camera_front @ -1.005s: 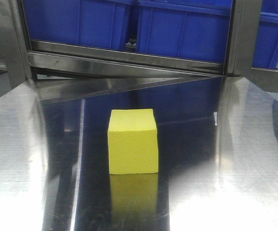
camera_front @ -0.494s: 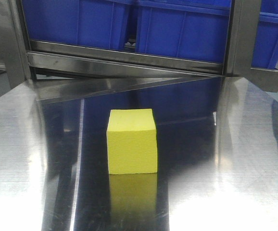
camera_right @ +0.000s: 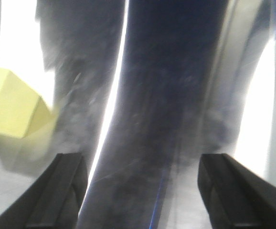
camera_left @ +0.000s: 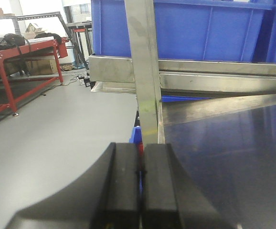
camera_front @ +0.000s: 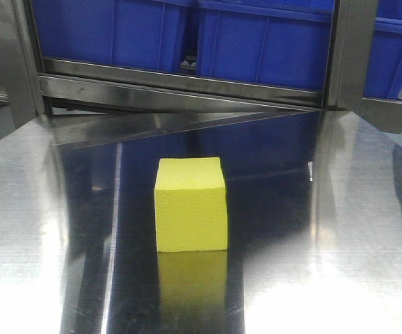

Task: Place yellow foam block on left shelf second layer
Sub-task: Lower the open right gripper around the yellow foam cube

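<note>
step: pre-grasp, likely | block [camera_front: 191, 204] free on table [camera_front: 340, 209], near shelf [camera_front: 180, 87] | L grip [camera_left: 140, 191] jaws together, off at table edge | R grip [camera_right: 145, 188] jaws apart, empty, block up-left of it | next: R shifts left, straddles block, clamps

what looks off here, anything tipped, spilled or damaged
Nothing stands out. The yellow foam block sits flat and intact on the steel table, with no spill around it. The blue bins stand on the shelf behind.
</note>
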Controlling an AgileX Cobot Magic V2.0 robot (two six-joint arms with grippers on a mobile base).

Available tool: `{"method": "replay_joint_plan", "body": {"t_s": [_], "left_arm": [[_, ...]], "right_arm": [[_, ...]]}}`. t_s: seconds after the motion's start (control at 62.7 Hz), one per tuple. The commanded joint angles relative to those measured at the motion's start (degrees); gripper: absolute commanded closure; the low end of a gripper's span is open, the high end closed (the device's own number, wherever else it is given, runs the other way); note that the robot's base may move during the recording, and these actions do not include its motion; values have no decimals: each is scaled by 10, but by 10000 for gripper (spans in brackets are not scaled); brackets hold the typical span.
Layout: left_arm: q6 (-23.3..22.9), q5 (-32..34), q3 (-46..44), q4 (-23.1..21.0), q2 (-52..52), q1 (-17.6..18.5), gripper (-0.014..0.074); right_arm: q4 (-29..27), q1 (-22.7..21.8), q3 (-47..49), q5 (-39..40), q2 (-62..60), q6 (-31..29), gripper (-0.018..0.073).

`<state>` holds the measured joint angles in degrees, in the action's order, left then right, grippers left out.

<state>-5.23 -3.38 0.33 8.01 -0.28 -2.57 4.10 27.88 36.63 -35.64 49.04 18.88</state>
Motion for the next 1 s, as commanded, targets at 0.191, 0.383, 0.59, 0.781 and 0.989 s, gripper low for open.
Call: {"method": "replay_joint_plan", "body": {"t_s": [0.191,0.383,0.59,0.781,0.989], "left_arm": [[-3,47,13,-3,-12,-1,460],[-3,47,13,-3,-12,-1,460],[-3,47,13,-3,-12,-1,460],[-3,47,13,-3,-12,-1,460],[-3,47,13,-3,-12,-1,460]], "right_arm": [[8,107,140,-69,157,139,-36],[8,161,256,-141,276,211,-36],[8,197,365,-204,373,214,-38],[8,220,436,-235,430,214,-38],[10,228,479,-235,458,214,-37]]}}
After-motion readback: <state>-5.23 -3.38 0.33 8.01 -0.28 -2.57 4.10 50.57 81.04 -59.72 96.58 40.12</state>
